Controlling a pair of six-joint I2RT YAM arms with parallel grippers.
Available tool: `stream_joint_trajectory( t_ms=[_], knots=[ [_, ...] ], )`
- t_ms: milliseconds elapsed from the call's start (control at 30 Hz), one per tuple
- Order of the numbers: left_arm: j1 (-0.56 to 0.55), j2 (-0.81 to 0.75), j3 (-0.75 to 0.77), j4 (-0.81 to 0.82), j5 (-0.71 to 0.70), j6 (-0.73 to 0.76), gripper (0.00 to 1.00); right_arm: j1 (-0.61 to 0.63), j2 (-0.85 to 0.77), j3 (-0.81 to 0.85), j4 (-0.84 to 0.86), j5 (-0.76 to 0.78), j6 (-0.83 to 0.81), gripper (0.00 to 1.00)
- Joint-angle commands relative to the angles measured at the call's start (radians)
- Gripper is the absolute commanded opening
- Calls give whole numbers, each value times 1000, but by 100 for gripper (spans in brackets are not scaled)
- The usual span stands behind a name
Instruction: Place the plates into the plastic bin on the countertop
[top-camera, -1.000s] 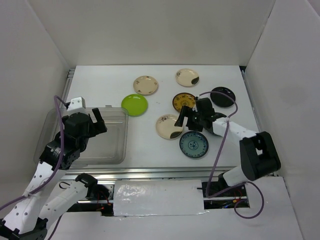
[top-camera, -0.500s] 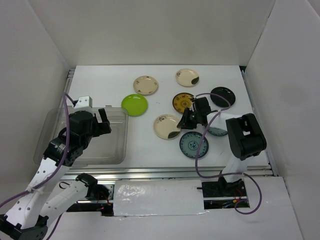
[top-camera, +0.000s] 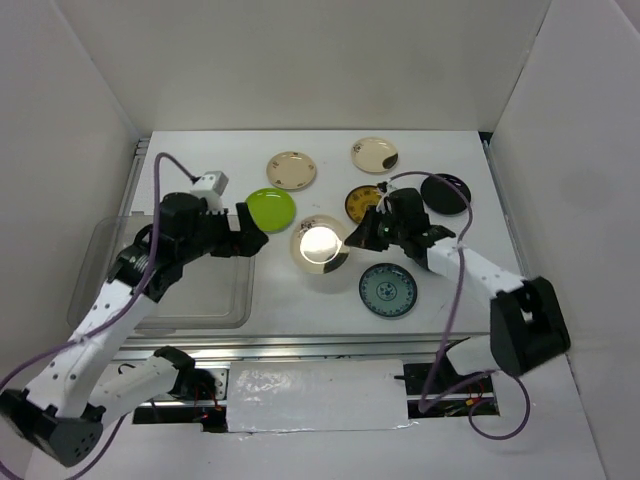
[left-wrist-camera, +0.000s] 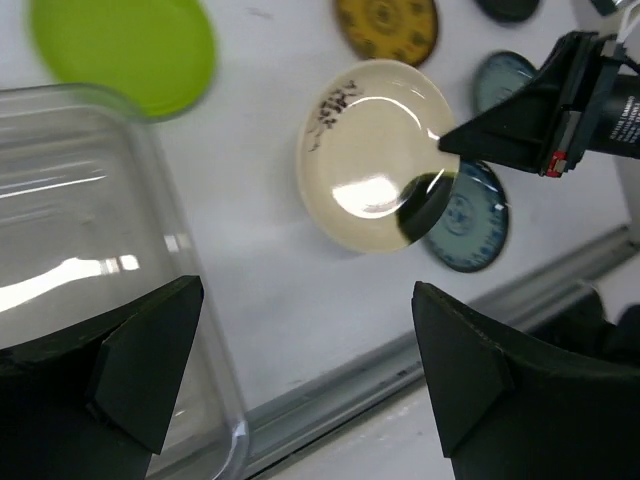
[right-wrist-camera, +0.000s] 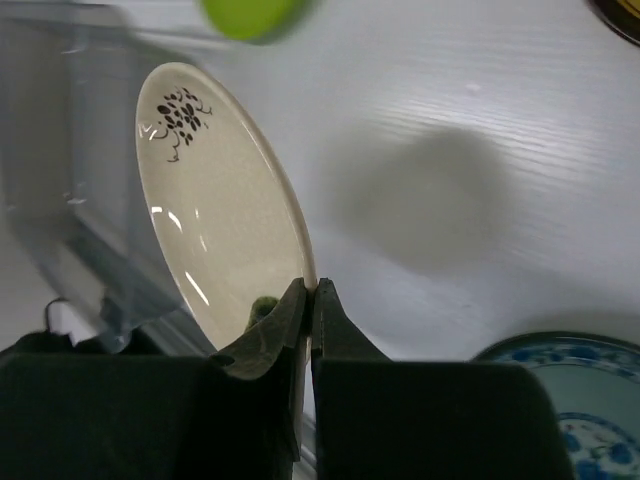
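Right gripper (top-camera: 352, 238): we find it clamped on the rim of one cream plate (top-camera: 320, 246), held tilted above the tabletop (top-camera: 200, 160), right of the bin (top-camera: 190, 300) and apart from it. In our judgement the carry must run leftward over the bin's right rim.

Left gripper (top-camera: 252, 228): jaws apart, holding nothing, at that same rim and nearer the bin.

We count one bin and eight plates. Seven lie right of the bin:
- two other cream plates (top-camera: 291, 170) (top-camera: 374, 154)
- two blue-grey plates (top-camera: 388, 290) (left-wrist-camera: 500, 80)
- green plate (top-camera: 269, 209)
- brown-gold plate (top-camera: 368, 204)
- black plate (top-camera: 446, 192)

My flat white countertop (top-camera: 300, 300) bears a clear plastic bin (top-camera: 215, 300) lower left, then a lime green round plate (top-camera: 269, 209), a brown-gold patterned plate (top-camera: 364, 205), a glossy black plate (top-camera: 445, 192), a blue-grey patterned plate (top-camera: 388, 290), a cream plate (top-camera: 291, 170) and a dark-edged cream plate (top-camera: 375, 154).
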Motion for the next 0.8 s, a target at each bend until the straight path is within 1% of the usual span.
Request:
stream_joint_trajectory(
  t_ms=[0,67,133,267,333,367,400,433,467,500,533,567,600,700,733,767],
  knots=[
    [-4,135,60,143,335,-13,99,47,-166,-9,-2,-35,32,0],
    [-7,218,92,142,372,-14,99,57,-221,-16,11,-109,35,0],
    [-10,257,100,152,384,-23,99,61,-264,-26,27,-173,41,0],
    [-21,303,94,171,393,-27,98,64,-295,-35,70,-218,58,0],
    [-28,314,95,171,381,-30,91,69,-286,-36,91,-253,68,0],
    [-30,315,95,171,377,-28,85,72,-279,-39,88,-265,81,0],
    [-32,317,100,169,376,-28,69,76,-269,-41,134,-276,87,0],
    [-32,320,102,168,376,-27,59,84,-264,-41,151,-281,93,0],
    [-32,320,105,166,376,-25,44,89,-256,-38,157,-285,97,0],
    [-33,320,111,166,381,-25,13,92,-247,-33,165,-288,102,0],
    [-33,323,114,162,380,-22,8,96,-244,-33,188,-293,107,0],
    [-33,326,118,155,377,-22,7,96,-241,-35,200,-311,119,0],
    [-33,329,126,146,380,-19,2,96,-235,-33,211,-320,127,0],
    [-27,332,134,137,384,-14,0,101,-232,-18,222,-322,134,0],
    [-25,329,137,129,352,-23,0,100,-232,-13,211,-320,133,19],
    [-22,321,141,119,317,-36,0,93,-233,-4,197,-311,130,51]
  ],
)
